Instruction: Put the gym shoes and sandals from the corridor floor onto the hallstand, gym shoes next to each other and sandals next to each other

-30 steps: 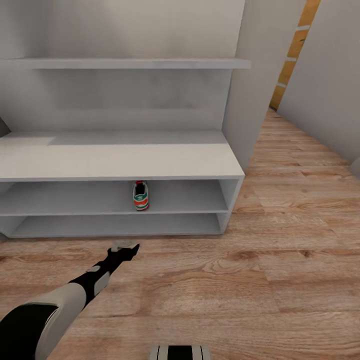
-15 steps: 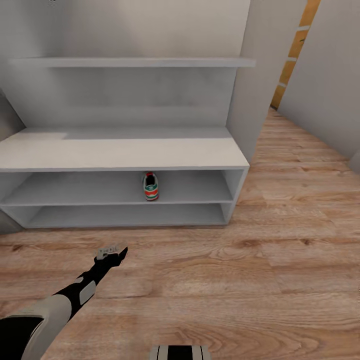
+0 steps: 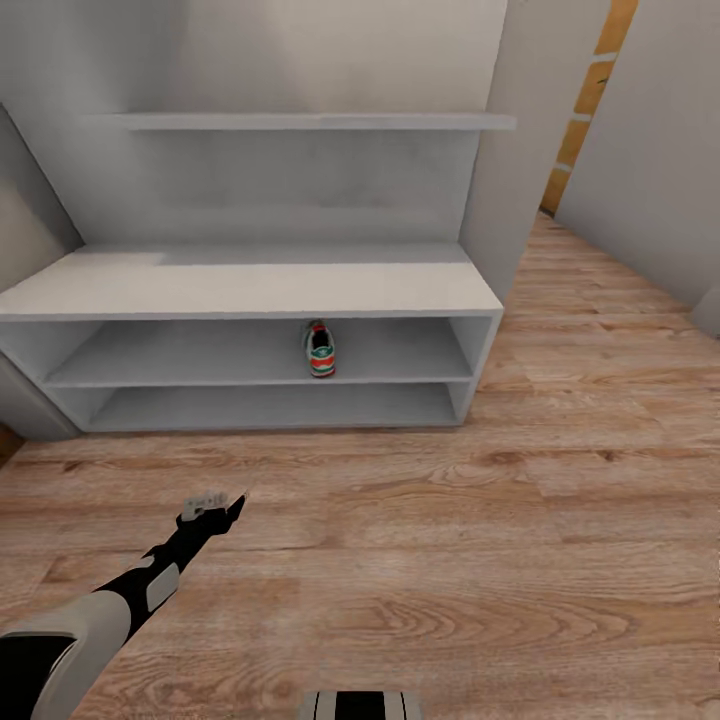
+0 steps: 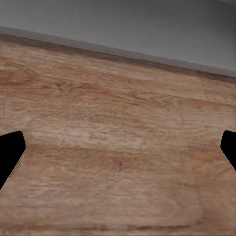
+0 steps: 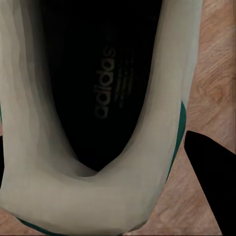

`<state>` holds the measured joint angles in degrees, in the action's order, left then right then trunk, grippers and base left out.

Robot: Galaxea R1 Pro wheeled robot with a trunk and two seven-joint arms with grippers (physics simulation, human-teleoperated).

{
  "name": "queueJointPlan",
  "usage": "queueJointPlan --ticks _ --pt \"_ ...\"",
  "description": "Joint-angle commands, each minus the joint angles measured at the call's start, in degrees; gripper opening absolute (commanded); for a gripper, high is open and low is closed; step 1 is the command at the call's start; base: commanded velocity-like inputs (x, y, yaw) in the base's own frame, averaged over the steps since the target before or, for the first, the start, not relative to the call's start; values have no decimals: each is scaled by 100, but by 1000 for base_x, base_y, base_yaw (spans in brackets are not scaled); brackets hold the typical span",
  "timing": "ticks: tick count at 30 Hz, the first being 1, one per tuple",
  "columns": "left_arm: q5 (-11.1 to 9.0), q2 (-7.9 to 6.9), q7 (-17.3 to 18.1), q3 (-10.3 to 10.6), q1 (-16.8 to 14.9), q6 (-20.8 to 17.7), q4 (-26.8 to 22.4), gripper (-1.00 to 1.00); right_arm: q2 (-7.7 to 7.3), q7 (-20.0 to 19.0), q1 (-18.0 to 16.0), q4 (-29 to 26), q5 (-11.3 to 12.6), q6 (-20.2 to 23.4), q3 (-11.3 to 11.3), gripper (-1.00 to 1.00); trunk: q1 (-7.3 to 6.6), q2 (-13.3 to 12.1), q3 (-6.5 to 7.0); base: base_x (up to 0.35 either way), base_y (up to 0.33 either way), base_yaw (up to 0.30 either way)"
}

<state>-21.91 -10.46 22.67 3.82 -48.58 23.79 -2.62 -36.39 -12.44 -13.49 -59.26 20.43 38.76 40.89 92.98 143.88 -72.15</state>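
in the head view, the hallstand [image 3: 250, 285] is occupying the upper left and centre of the frame. one gym shoe [image 3: 320, 350] is sitting on its upper shelf compartment, right of centre, heel toward the camera. the left gripper [image 3: 212, 503] is hanging over the corridor floor [image 3: 500, 540] in the lower left of the frame, in front of the hallstand and well apart from it. in the left wrist view, its black fingertips [image 4: 10, 152] are sitting at opposite edges of the frame, spread wide with nothing between them but floor planks. in the right wrist view, a second gym shoe [image 5: 83, 187] is showing from above, its dark insole facing the camera; one black fingertip [image 5: 211, 182] is lying just beside its green-striped side, and whether the right gripper is clamping the shoe cannot be determined.
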Motion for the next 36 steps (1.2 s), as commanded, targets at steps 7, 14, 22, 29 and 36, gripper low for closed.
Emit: queueJointPlan --ticks 7,14,22,29,36 --pt "-66 0 27 40 -3 12 5 100 0 -26 -5 -6 -4 35 11 -100 -4 2 -4 -283 186 0" --pt "-68 0 27 33 -5 -9 -24 100 1 -28 -5 -6 -4 35 10 -100 -4 2 -4 -123 272 0" --pt "-68 0 27 31 -7 -14 -28 100 2 -25 -5 -6 -4 35 8 -100 -4 2 -4 63 313 0" --pt "-68 0 27 31 -7 -15 -28 100 2 -25 -5 -6 -4 35 8 -100 -4 2 -4 89 286 0" --pt "-68 0 27 31 -8 -15 -28 100 0 -23 -5 -6 -4 35 13 -100 -4 2 -4 8 39 0"
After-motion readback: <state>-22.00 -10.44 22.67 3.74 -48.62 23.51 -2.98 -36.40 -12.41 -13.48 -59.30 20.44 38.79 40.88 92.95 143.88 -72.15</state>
